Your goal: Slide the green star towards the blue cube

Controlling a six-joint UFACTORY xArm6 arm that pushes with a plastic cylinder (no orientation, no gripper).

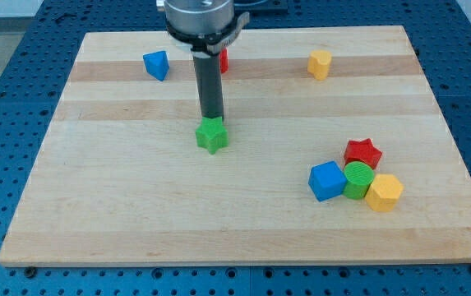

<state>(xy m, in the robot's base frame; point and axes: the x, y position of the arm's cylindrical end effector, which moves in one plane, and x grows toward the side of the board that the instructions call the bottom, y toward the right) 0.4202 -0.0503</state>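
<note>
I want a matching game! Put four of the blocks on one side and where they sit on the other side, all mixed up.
Things:
1. green star
2. yellow block
3. red star
4. blue cube

Places:
A. alone near the view's top right
B. in the cluster, on its left side
C. near the middle of the board, right at my tip
D. in the cluster, at its top

Pairs: 1-C, 2-A, 3-D, 4-B
</note>
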